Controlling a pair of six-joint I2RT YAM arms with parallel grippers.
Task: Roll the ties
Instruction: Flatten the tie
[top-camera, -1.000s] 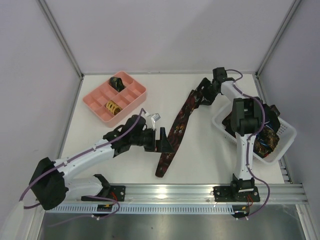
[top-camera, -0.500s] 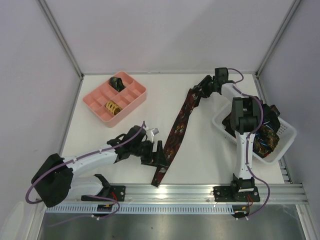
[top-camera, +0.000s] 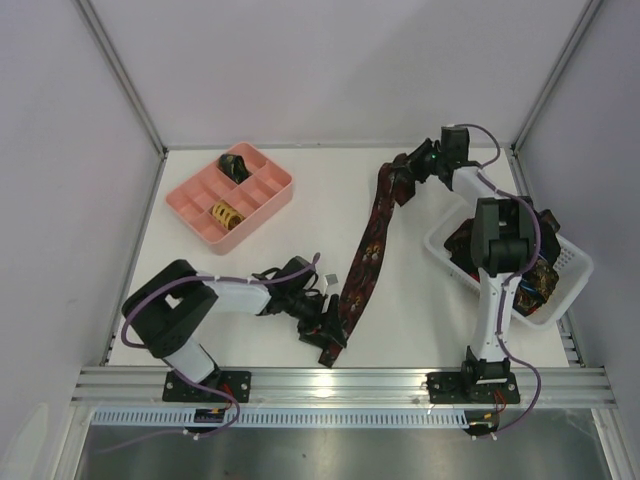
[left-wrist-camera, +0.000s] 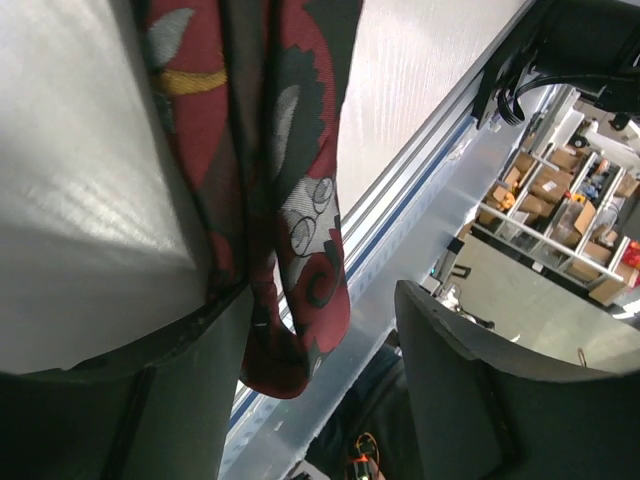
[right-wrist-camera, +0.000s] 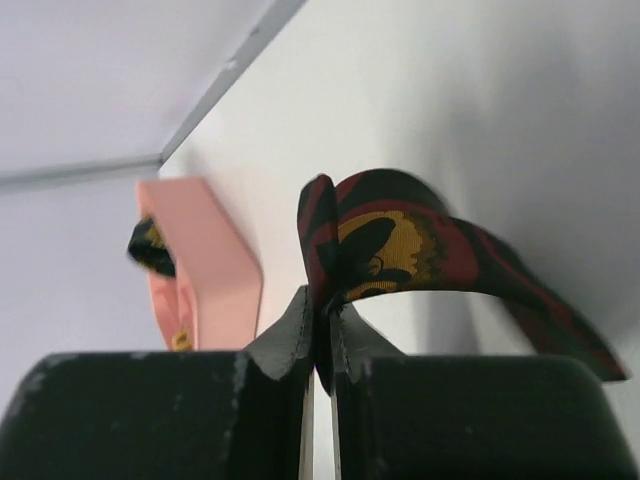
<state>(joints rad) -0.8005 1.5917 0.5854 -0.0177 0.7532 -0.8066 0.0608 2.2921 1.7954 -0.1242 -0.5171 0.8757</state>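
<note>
The right gripper (right-wrist-camera: 322, 318) was closed on a fold of the tie (right-wrist-camera: 400, 235) near the far right corner of the tabletop (top-camera: 420, 310), holding that end up in a small arch. From there the tie ran flat and diagonally toward the near edge. The left gripper (left-wrist-camera: 315, 340) sat low at the tie's near end with its jaws apart. The fabric lay against one finger while the other finger stood clear.

Risks, as judged:
- If the left jaws closed off-centre, the end could slide out or only one layer be caught, and the roll would start skewed.
- A hard pull from the right gripper would drag the near end out of reach.

The pink tray (top-camera: 278, 186) stood well apart, at the far left corner.
</note>
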